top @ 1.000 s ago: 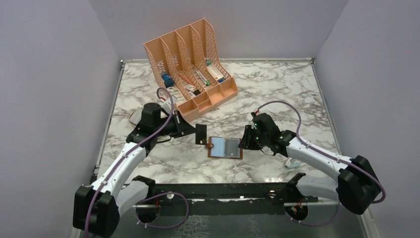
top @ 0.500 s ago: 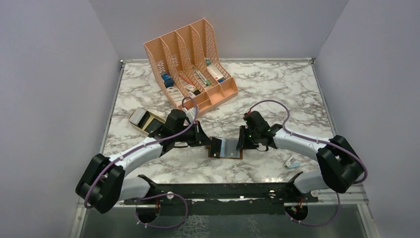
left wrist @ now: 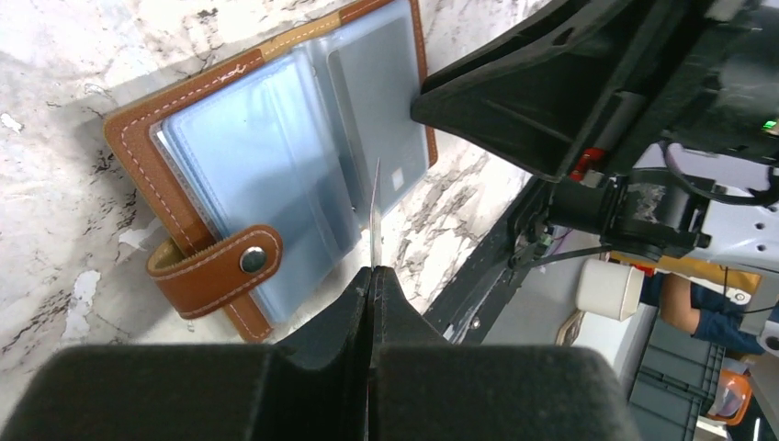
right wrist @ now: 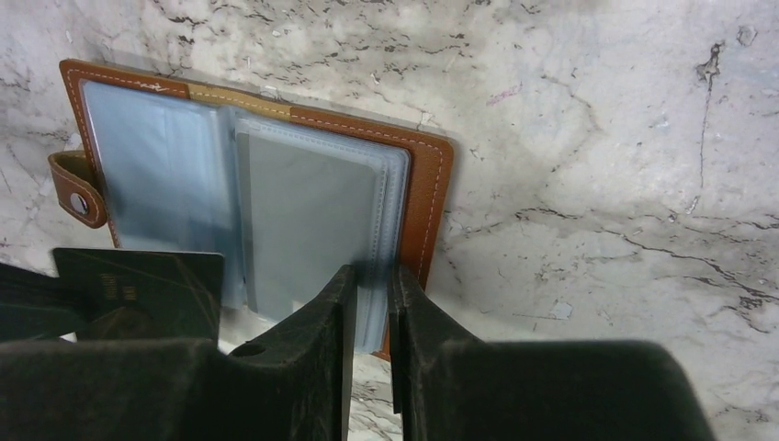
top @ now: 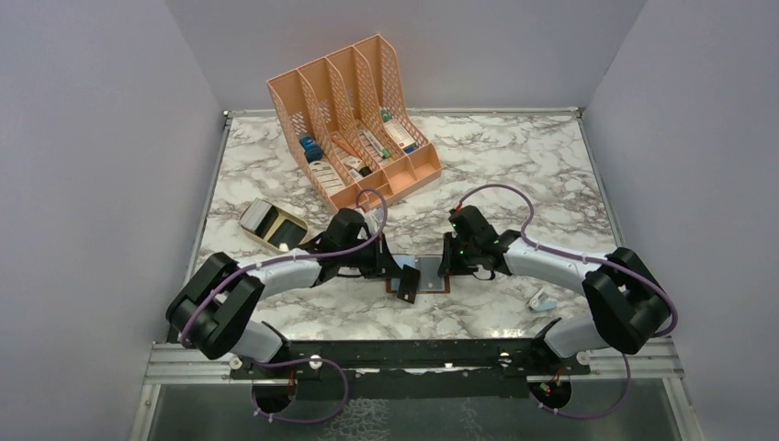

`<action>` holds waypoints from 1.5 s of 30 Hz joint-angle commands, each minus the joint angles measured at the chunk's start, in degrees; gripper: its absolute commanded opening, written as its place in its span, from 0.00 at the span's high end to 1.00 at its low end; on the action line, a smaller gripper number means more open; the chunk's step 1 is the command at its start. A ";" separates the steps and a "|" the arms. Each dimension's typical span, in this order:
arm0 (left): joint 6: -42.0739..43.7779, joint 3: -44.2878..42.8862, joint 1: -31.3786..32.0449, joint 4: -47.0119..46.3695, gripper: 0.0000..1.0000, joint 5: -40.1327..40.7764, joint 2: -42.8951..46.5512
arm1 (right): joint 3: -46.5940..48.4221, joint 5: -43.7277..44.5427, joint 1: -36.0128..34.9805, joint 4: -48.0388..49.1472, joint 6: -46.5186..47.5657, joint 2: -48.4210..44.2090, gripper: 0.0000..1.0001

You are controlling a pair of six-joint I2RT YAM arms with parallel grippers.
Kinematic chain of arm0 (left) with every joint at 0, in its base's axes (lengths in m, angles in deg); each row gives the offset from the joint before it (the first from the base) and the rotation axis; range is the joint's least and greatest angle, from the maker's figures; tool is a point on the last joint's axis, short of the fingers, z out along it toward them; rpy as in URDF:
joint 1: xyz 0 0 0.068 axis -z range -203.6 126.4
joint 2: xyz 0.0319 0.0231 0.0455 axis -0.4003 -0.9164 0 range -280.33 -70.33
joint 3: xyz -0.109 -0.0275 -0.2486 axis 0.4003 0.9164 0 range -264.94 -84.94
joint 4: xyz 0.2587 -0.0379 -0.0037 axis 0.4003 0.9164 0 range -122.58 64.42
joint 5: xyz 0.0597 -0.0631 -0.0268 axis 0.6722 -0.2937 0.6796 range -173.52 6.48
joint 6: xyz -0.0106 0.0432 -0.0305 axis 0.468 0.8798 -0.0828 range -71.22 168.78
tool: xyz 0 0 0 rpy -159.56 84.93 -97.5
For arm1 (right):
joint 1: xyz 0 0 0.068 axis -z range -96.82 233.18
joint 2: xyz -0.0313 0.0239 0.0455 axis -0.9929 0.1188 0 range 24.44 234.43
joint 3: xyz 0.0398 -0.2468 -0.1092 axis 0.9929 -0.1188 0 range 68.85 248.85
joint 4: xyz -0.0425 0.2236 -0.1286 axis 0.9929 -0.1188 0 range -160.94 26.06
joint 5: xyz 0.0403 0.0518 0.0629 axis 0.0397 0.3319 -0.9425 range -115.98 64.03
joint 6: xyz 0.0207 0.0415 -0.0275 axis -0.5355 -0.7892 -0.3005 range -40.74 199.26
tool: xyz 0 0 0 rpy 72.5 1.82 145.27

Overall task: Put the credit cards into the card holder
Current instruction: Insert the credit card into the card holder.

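- Your left gripper is clenched on a dark card. It grips the card by one end, so the free end sticks out ahead of the fingers and can lead the way into a pocket.
- In the left wrist view the card shows only as a thin line. It stands on edge over the card holder, not flat against it, and it is in no pocket yet.
- The card holder lies open and face up on the marble table, between the two grippers, with its clear sleeves exposed. Its snap tab hangs loose on the left gripper's side.
- Your right gripper has its fingers drawn close together on the near edge of the right-hand sleeves, one finger on each side. I judge that it is grasping them to pin the card holder down and part a pocket mouth.
- That split looks deliberate: one arm steadies the soft holder and the other feeds the stiff card.
- For the next move, I'd tilt the card flatter and line its free end up with the sleeve opening. A card coming in on edge could catch on the plastic or push the holder away.
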 commanded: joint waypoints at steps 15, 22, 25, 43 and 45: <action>-0.59 -1.62 0.71 -4.06 1.00 4.60 -5.81 | -4.13 0.11 -0.19 3.54 0.70 0.18 0.83; -2.46 -1.54 0.72 -3.98 1.00 6.24 -6.90 | -3.89 0.42 -0.23 2.82 0.89 -0.24 0.83; -3.28 -1.50 0.71 -3.14 1.00 7.20 -7.21 | -4.29 0.15 -0.21 3.16 0.55 -0.67 0.83; -6.91 0.58 1.39 -1.03 1.00 10.29 -5.38 | -5.15 -0.60 -0.23 3.62 0.00 -1.42 0.83; -7.23 0.89 1.58 -0.82 1.00 10.84 -4.79 | -5.18 -0.56 -0.23 3.64 -0.13 -1.58 0.83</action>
